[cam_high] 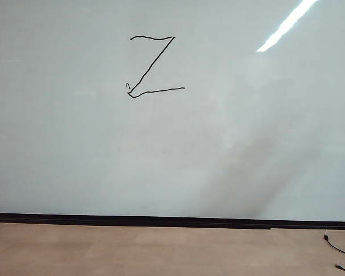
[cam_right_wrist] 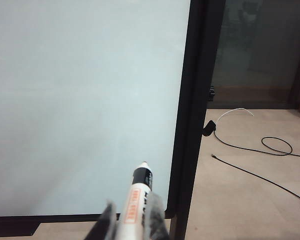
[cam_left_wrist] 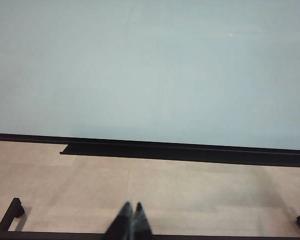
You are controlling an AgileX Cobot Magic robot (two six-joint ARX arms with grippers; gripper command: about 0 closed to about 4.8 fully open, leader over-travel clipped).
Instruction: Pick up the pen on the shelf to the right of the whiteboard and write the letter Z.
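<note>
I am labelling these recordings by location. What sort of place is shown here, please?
Probably an indoor office or lab room: a large whiteboard bearing the letter Z stands on a tan floor, with loose cables lying beside it. The right gripper holds the pen.

Left gripper with dark, tapered jaws, right gripper jaws blurred, seemingly translucent grey-black.

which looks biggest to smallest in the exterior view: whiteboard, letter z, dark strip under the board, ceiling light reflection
1. whiteboard
2. dark strip, thin but runs the full width
3. letter Z
4. light reflection, close to the Z in extent, so that pair is unsure
</note>
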